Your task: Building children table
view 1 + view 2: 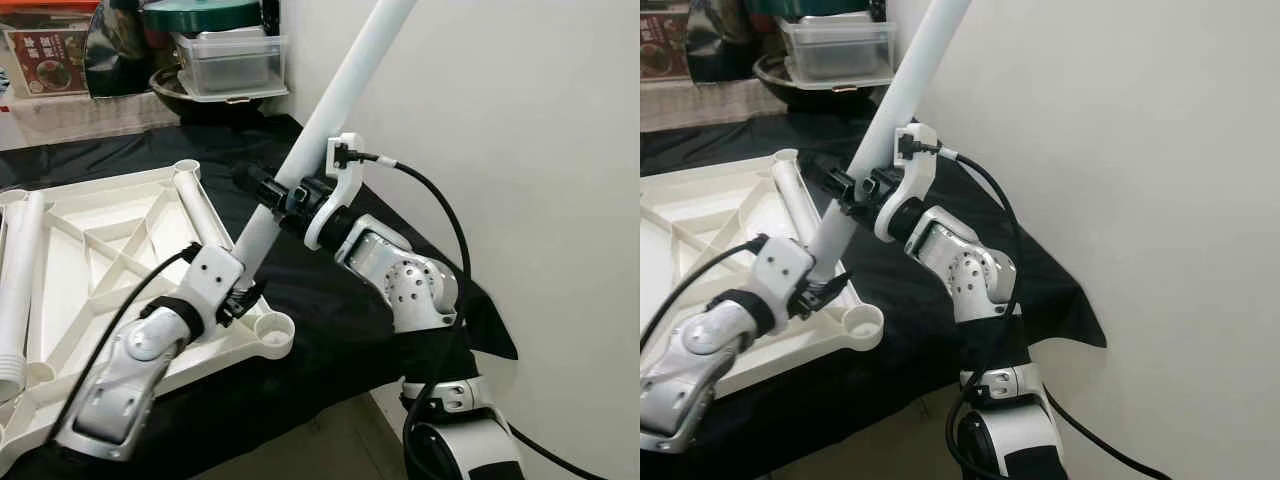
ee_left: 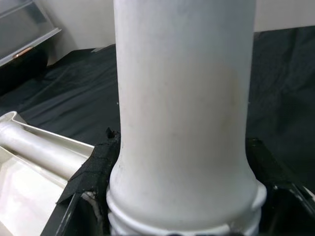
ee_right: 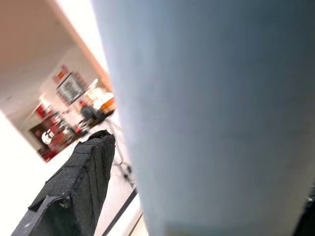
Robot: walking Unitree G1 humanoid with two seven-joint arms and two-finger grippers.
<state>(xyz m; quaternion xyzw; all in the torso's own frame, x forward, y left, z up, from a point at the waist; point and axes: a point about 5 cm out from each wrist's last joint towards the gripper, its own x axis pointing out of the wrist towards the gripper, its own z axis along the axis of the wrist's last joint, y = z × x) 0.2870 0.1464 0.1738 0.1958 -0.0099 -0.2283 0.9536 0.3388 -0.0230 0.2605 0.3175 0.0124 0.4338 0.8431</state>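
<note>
A long white table leg (image 1: 340,90) slants up to the right over the upturned white tabletop (image 1: 110,235). My left gripper (image 1: 243,290) is shut on the leg's lower, ribbed end (image 2: 182,123), just above the round corner socket (image 1: 272,330). Its black fingers (image 2: 91,172) press against both sides of the tube. Higher up, my right gripper (image 1: 283,192) is open around the leg's middle, and one padded finger (image 3: 78,182) shows beside the tube (image 3: 216,123). A second leg (image 1: 203,215) lies across the tabletop, and a third leg (image 1: 20,285) lies at its left edge.
The tabletop rests on a black cloth (image 1: 340,330) that hangs over the front right edge. Clear plastic boxes (image 1: 230,60) and a dark bowl (image 1: 185,95) stand at the back. A white wall (image 1: 520,150) rises close on the right.
</note>
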